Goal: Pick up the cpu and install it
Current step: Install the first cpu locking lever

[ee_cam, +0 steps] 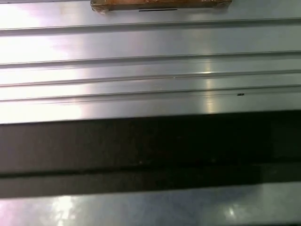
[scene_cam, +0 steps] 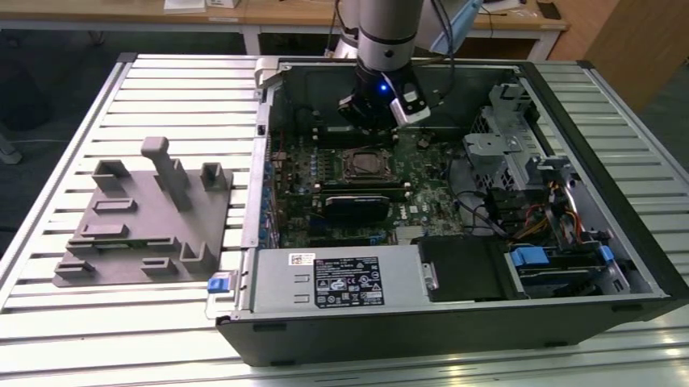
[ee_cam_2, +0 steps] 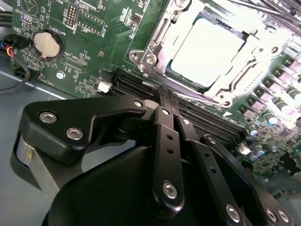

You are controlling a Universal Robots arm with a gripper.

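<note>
Ribbed aluminium table (scene_cam: pixel 161 89), silvery square cpu (ee_cam_2: pixel 207 52) socketed, black jaws clenched, empty.

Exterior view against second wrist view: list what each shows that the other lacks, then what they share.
Exterior view alone: the whole open computer case lying on the slatted metal table, a grey plastic fixture at the exterior view's left, and the arm above the board.

Second wrist view alone: a round coin battery and the gripper's black linkage up close.

Both: the green motherboard and the cpu sitting in its metal-framed socket.
</note>
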